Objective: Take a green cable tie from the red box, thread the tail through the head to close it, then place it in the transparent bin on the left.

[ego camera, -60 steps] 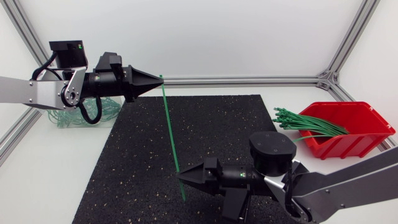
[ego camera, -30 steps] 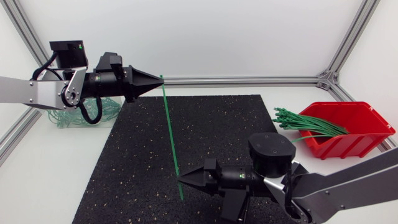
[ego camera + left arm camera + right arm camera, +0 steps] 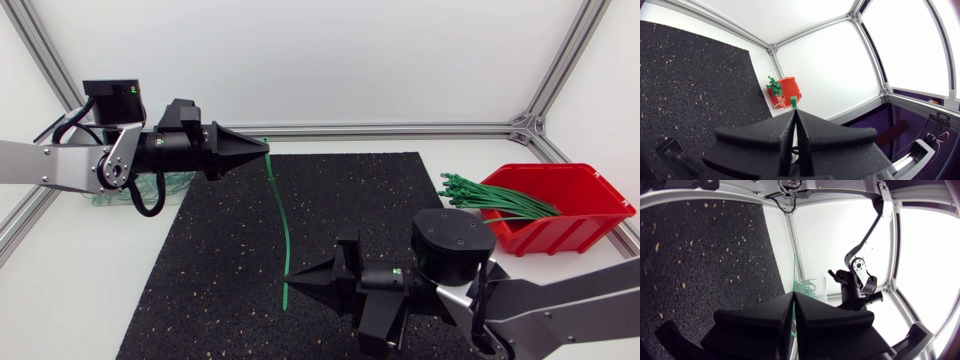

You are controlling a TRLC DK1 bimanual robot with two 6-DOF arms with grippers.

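A single green cable tie [image 3: 279, 215] hangs above the black mat [image 3: 220, 270], slightly bowed, between my two grippers. My left gripper [image 3: 265, 147] is shut on its upper end; in the left wrist view the tie's head [image 3: 793, 102] pokes out past the closed left gripper [image 3: 794, 113]. My right gripper [image 3: 290, 283] is shut on the tie near its lower end, and a short tail sticks out below. In the right wrist view the tie [image 3: 794, 270] rises from the closed right gripper [image 3: 793, 294]. The red box [image 3: 570, 215] of green ties [image 3: 495, 197] stands at the right.
The transparent bin [image 3: 110, 192] with looped green ties sits at the far left behind my left arm [image 3: 70, 165]; the right wrist view shows this bin [image 3: 809, 287] too. The aluminium frame [image 3: 400, 128] runs along the table's back edge.
My right gripper has shut on the lower part of the tie and rolled. The left gripper has shifted slightly right and down, and the tie now bows.
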